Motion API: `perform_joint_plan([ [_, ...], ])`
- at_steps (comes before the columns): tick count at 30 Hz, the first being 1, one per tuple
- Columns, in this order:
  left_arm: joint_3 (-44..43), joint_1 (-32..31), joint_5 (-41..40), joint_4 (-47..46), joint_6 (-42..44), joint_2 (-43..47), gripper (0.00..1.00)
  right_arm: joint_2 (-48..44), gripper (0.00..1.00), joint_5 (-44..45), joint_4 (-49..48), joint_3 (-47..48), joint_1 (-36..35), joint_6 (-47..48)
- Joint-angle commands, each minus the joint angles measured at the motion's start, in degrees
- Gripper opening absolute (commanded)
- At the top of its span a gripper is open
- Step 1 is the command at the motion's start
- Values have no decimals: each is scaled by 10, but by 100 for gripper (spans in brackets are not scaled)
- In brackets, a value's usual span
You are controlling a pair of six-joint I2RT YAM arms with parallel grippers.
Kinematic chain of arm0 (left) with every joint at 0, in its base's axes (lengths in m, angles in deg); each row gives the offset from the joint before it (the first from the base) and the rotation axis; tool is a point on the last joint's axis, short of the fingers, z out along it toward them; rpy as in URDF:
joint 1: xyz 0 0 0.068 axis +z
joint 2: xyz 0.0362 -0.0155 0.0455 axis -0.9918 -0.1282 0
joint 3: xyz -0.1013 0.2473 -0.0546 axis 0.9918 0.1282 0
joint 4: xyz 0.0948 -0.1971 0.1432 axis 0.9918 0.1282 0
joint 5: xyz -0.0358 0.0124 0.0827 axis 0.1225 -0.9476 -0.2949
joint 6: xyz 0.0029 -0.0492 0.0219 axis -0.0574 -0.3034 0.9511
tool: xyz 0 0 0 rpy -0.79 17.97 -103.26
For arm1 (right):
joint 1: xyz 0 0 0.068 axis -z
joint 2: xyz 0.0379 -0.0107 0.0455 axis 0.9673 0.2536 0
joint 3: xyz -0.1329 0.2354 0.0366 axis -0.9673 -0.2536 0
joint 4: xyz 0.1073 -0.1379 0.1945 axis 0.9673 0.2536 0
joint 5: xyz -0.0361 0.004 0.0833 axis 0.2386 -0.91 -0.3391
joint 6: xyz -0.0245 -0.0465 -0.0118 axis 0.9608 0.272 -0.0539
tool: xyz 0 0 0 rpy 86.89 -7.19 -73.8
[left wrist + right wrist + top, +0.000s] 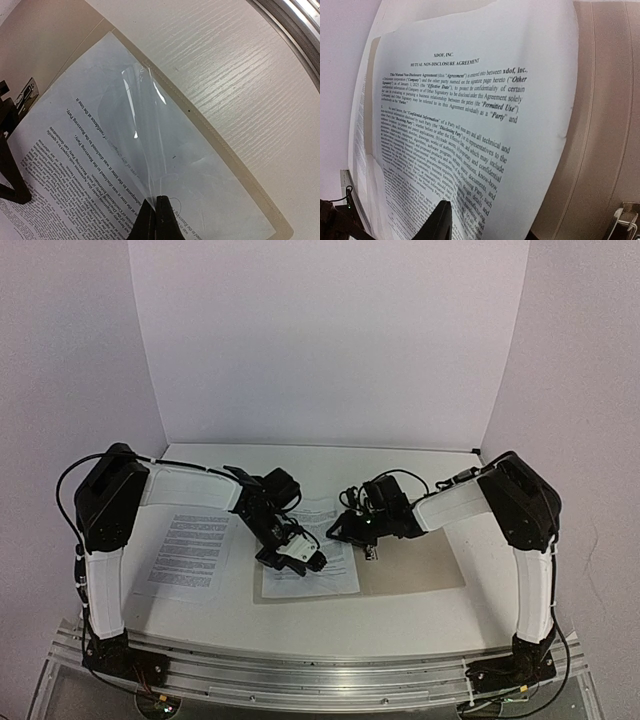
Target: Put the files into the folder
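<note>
The tan folder (pixel 420 565) lies open on the table, its metal clip (pixel 622 217) along the spine. One of the files (pixel 320 580), a printed white sheet, rests on the folder's left half. My left gripper (pixel 300 562) is above this sheet, shut on a pinched-up ridge of clear plastic film (pixel 150 125) that covers the sheet (pixel 65 165). My right gripper (pixel 340 530) is at the sheet's spine-side edge. Its jaws stand apart, with one dark finger (pixel 437 220) over the text and the sheet (pixel 470 100) bulging between them. Another of the files (pixel 188 552) lies flat on the table to the left.
White walls close in the back and both sides of the table. A metal rail (pixel 320 670) runs along the near edge, holding both arm bases. The folder's tan border (pixel 240 167) shows beside the sheet, with white tabletop (pixel 240 75) beyond.
</note>
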Motion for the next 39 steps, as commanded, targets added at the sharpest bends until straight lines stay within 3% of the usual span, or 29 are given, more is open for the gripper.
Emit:
perform_joint_plan([
  [1,-6,2,22,2,8,35,0,-16,30,49,82,37,-13,19],
  [5,-3,2,18,0,8,35,0,-14,6,51,105,41,-15,11],
  [7,0,2,17,-5,12,37,0,-12,0,48,106,40,-15,9],
  [15,3,2,27,-18,32,35,0,19,0,-22,36,45,-20,19],
  [31,2,2,32,-19,29,35,0,35,0,-49,-39,47,-38,-14],
  [39,32,5,14,-27,65,41,0,-3,0,9,-20,11,-37,-9],
])
